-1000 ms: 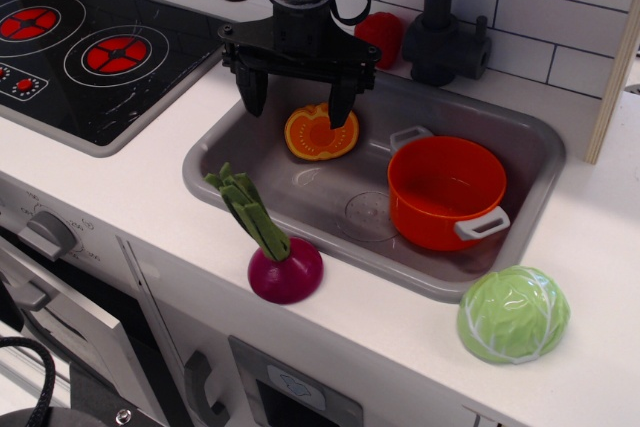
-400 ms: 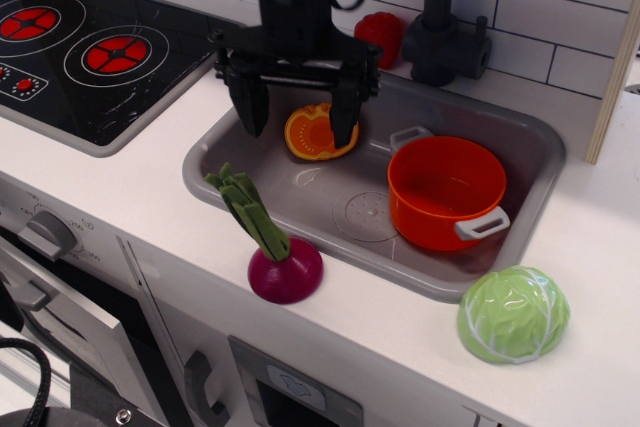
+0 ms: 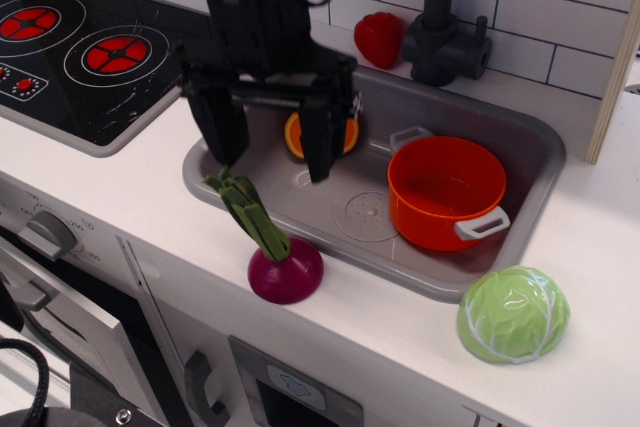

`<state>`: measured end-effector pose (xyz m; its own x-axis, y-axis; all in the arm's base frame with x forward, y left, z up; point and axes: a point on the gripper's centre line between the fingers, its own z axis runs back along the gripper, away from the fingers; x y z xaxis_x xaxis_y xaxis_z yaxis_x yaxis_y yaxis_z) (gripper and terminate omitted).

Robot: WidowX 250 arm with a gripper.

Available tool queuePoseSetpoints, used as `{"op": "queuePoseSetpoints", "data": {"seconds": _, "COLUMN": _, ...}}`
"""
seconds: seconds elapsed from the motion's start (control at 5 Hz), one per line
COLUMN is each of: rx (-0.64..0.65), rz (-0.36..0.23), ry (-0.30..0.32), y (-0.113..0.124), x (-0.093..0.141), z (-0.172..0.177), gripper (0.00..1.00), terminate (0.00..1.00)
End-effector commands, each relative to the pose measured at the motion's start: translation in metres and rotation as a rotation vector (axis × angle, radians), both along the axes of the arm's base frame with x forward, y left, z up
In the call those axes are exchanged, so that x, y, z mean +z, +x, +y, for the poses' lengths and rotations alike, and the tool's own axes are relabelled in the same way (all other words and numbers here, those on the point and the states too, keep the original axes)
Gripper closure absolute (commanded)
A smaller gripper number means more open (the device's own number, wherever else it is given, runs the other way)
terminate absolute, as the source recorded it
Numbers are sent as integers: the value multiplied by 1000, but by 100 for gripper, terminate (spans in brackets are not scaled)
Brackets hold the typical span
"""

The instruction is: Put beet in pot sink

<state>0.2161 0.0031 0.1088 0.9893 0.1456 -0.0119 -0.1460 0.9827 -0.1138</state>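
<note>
The beet (image 3: 285,269), a glossy magenta bulb with green stalks leaning toward 11 o'clock, sits on the counter just outside the near rim of the grey sink (image 3: 520,132). The orange-red pot (image 3: 446,192) with grey handles stands upright in the sink's right half, at 2 o'clock from the beet.

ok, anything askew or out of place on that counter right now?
Nothing spilled or damaged. The dark purple toy beet sits on the counter's front edge with its green stalks leaning left, outside the grey sink. The orange-red pot stands upright in the sink, empty. The open black gripper hangs above the stalks.

The end effector (image 3: 272,152) has moved from over the sink toward the beet (image 3: 284,265).
</note>
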Motion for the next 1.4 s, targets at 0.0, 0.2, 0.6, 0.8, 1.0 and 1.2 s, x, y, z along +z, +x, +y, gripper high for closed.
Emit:
{"op": "queuePoseSetpoints", "data": {"seconds": 0.0, "rx": -61, "rz": -73, "ry": 47, "y": -4, "x": -9, "z": 4, "gripper": 0, "terminate": 0}}
{"op": "queuePoseSetpoints", "data": {"seconds": 0.2, "rx": -94, "rz": -100, "ry": 105, "y": -10, "x": -15, "z": 6, "gripper": 0, "terminate": 0}}
{"op": "queuePoseSetpoints", "data": {"seconds": 0.6, "rx": -133, "rz": -1, "ry": 195, "y": -11, "x": -32, "z": 13, "gripper": 0, "terminate": 0}}
{"op": "queuePoseSetpoints", "data": {"seconds": 0.8, "rx": -126, "rz": 27, "ry": 244, "y": -12, "x": -41, "z": 11, "gripper": 100, "terminate": 0}}
{"op": "queuePoseSetpoints", "data": {"seconds": 1.0, "rx": -114, "rz": 35, "ry": 245, "y": -9, "x": -41, "z": 13, "gripper": 100, "terminate": 0}}
{"op": "queuePoseSetpoints", "data": {"seconds": 1.2, "rx": -78, "rz": 43, "ry": 212, "y": 2, "x": -30, "z": 15, "gripper": 100, "terminate": 0}}
